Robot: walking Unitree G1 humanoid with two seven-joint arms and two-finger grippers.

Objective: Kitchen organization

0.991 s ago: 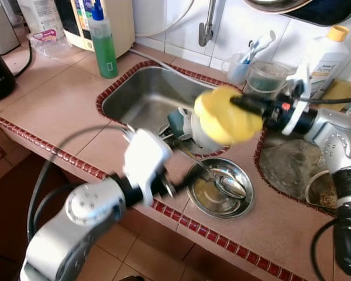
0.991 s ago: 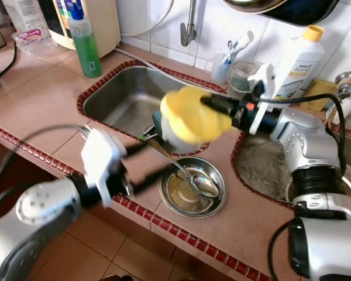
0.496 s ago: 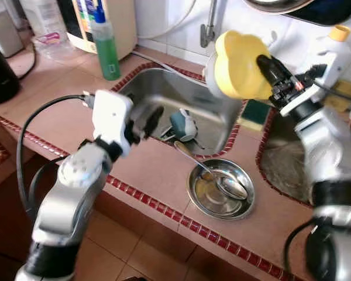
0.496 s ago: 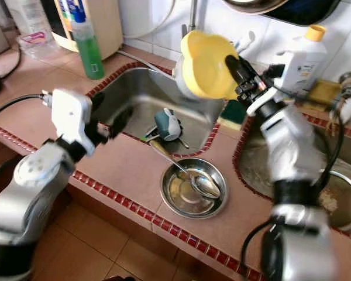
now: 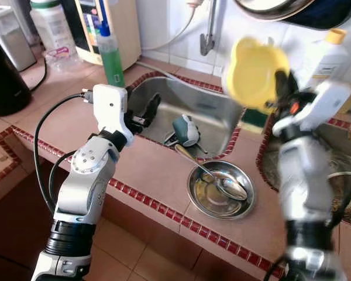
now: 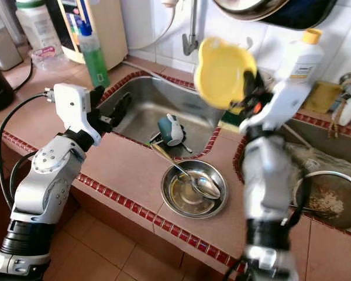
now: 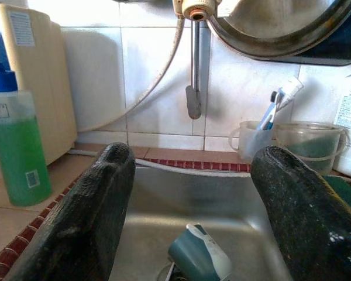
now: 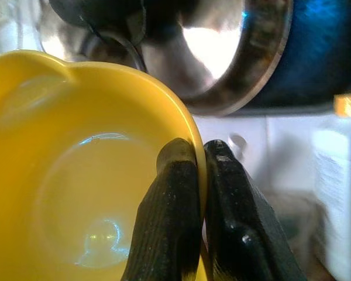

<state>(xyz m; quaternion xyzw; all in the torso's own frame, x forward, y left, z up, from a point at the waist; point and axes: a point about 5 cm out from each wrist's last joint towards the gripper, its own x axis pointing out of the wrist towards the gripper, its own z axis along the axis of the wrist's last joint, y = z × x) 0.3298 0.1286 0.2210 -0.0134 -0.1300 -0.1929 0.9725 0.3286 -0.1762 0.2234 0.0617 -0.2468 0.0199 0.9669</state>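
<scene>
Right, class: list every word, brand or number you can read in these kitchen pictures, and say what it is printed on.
No text can be read.
White bottle with yellow cap: label print blurred.
Green liquid bottle: label too small.
Cream box: sticker unreadable.

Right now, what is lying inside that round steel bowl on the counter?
A metal spoon rests in the round steel bowl, its handle sticking out over the rim toward the sink. Some yellowish liquid or residue sits on the bottom; what lies under the spoon's head is covered.
</scene>
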